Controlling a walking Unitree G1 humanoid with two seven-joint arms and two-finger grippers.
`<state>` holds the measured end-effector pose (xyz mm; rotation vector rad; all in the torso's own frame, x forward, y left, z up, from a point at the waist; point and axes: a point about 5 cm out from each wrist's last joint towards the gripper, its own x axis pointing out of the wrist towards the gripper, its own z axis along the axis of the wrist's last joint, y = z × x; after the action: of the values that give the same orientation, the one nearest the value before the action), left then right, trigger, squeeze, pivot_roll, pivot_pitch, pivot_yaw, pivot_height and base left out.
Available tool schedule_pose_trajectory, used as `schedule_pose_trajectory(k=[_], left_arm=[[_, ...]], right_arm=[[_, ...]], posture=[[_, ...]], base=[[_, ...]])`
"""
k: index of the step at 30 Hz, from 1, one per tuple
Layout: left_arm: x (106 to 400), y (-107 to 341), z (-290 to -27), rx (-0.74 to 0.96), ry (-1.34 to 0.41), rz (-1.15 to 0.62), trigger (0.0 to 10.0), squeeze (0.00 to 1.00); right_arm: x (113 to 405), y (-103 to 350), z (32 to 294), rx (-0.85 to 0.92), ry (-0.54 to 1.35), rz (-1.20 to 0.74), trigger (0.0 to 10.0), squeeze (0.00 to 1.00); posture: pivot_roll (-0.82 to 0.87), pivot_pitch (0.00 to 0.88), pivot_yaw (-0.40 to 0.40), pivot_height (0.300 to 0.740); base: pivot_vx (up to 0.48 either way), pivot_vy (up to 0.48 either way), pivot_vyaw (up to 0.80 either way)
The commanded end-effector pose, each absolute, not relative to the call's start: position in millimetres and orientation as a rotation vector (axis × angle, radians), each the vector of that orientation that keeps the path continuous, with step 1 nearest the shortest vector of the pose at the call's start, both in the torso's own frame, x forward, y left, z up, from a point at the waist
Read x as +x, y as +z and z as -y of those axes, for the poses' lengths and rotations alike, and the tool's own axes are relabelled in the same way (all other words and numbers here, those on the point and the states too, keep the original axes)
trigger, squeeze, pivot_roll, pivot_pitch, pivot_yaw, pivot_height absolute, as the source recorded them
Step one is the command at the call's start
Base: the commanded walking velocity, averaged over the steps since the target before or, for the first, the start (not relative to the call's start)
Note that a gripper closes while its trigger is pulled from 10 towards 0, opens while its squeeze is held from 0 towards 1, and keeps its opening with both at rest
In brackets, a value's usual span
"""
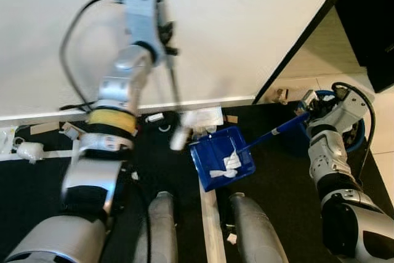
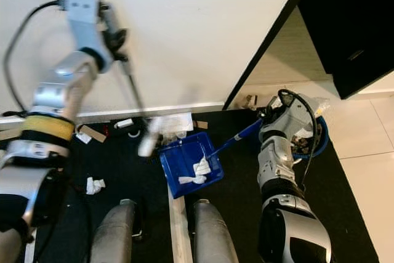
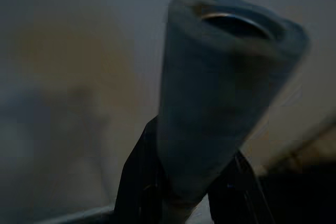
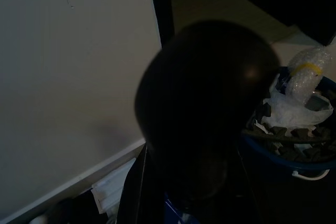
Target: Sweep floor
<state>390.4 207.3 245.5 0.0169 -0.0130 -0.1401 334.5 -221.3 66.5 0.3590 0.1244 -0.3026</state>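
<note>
As both tools are long-handled and light, each one is held at the top of its stick, far from the working end, so the heads will swing easily and answer slowly.

Upper left of frame: left claw [image 1: 165, 34] closed round the thin broom handle [image 2: 130, 84], raised against the white wall. Handle looks stiff and slim; a grip near the top gives reach but little downward force. Broom head [image 1: 179, 137] blurred, low at centre, just left of the dustpan.

Centre: blue dustpan [image 1: 221, 158], rigid plastic, light, resting on the black floor mat [image 2: 246, 189] between the broom head and the right arm. Crumpled white paper scraps [image 1: 226, 165] lie in it: soft, nearly weightless, liable to blow or bounce out if the pan tips.

Right: right claw [image 2: 268, 115] clamped on the dustpan's blue handle [image 2: 237, 137]. Behind it, a blue bin [image 4: 294, 145] with plastic wrap inside.

Count: one broom, one dustpan, one bin. Loose scraps [image 2: 93, 184] on the mat along the skirting at left and centre: several, exact number not clear.
</note>
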Motion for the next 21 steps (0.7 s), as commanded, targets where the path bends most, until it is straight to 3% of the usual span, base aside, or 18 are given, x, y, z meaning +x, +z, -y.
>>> schedule_pose_trajectory(k=[1, 7, 8, 10, 13, 21], left_arm=[[384.3, 270.2, -228.9, -0.005, -0.134, 0.113, 10.0, 0.00], [381.8, 274.7, -241.8, 0.043, -0.108, 0.120, 10.0, 0.00], [378.0, 270.4, -258.2, 0.165, -0.074, 0.086, 10.0, 0.00], [378.0, 270.4, -258.2, 0.165, -0.074, 0.086, 10.0, 0.00], [365.1, 243.3, -293.6, 0.509, 0.057, 0.002, 10.0, 0.00], [352.1, 243.5, -328.9, 0.616, 0.284, 0.018, 10.0, 0.00]], right_arm=[[317.8, 34.5, 213.0, 0.414, -0.312, -0.273, 10.0, 0.00], [318.1, 34.4, 212.3, 0.417, -0.309, -0.276, 10.0, 0.00], [318.3, 34.0, 210.9, 0.419, -0.303, -0.280, 10.0, 0.00], [318.3, 34.0, 210.9, 0.419, -0.303, -0.280, 10.0, 0.00], [316.1, 30.8, 208.6, 0.416, -0.293, -0.292, 10.0, 0.00], [311.3, 23.1, 187.7, 0.337, -0.206, -0.325, 10.0, 0.00]], posture=[[0.02, 0.252, -0.076, 0.740], [0.02, 0.254, -0.076, 0.740], [0.01, 0.249, -0.077, 0.740], [0.01, 0.249, -0.077, 0.740], [0.00, 0.257, -0.079, 0.740], [-0.01, 0.265, -0.082, 0.740]], base=[[0.000, 0.000, 0.00], [0.000, 0.000, 0.00], [0.000, 0.000, 0.00], [0.000, 0.000, 0.00], [0.000, 0.000, 0.00], [0.000, 0.000, 0.00]])
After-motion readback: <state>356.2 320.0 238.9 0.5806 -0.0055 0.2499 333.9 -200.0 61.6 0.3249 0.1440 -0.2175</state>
